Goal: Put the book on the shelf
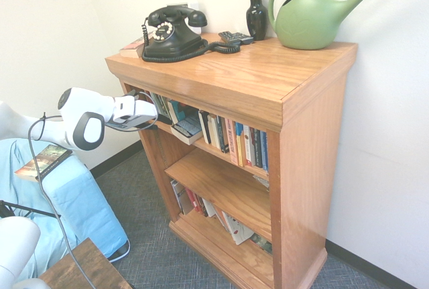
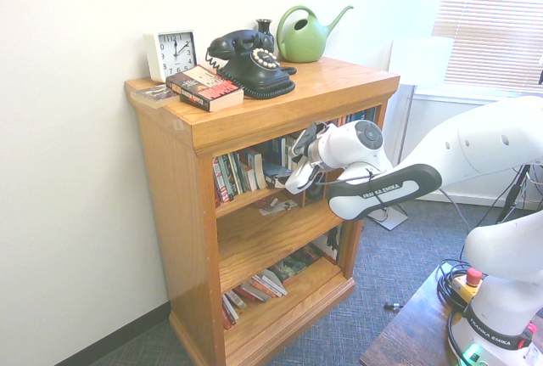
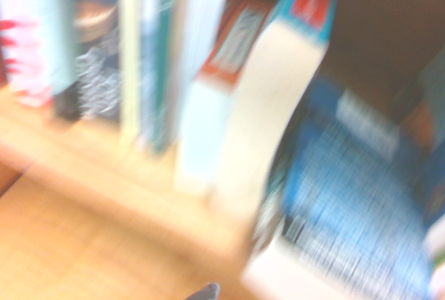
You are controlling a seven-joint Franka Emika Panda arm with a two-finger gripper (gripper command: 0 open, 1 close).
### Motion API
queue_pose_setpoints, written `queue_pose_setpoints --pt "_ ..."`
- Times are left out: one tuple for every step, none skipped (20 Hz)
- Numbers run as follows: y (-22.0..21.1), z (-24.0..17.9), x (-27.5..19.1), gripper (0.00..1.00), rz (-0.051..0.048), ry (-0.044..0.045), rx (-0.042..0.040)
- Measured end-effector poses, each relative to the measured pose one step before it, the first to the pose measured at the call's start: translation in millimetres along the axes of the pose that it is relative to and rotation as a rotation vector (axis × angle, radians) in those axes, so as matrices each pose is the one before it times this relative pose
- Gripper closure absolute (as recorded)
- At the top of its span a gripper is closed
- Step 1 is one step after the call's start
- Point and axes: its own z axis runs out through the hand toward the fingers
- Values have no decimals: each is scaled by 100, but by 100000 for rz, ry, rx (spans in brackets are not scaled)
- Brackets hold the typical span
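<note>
The book (image 1: 188, 127) lies flat on the shelf (image 1: 221, 153), the upper plank of the wooden bookcase, with its blue side up. It sits in a gap between upright books. In the blurred wrist view the book (image 3: 354, 202) shows as a blue cover with white page edges beside two leaning paperbacks. My gripper (image 1: 153, 120) is just in front of that plank, at the book's near end. From the other side the gripper (image 2: 299, 162) stands open, fingers spread, nothing between them, with the book (image 2: 276, 174) lying just behind on the shelf (image 2: 246, 200).
On the bookcase top (image 1: 255, 74) stand a black phone (image 1: 171, 33), a vase (image 1: 257, 15), a green watering can (image 1: 315, 17), a clock (image 2: 172, 53) and a dark paperback (image 2: 204, 87). Another book (image 1: 43, 161) lies on a blue-covered seat at the left. Lower planks hold more books.
</note>
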Motion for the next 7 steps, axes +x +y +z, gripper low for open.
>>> queue_pose_setpoints --pt "236 -885 -389 0 1657 -3309 -790" --pt "345 -1142 -251 0 1435 -3365 -1156" --pt "554 -1411 -104 0 780 -2385 -1392" --pt "855 -1593 91 0 626 -1744 -1976" --pt "1113 -1694 311 0 429 -851 -2236" --pt "1387 -1650 449 0 924 -411 -2621" --pt "1418 -1526 434 0 1181 -860 -2716"
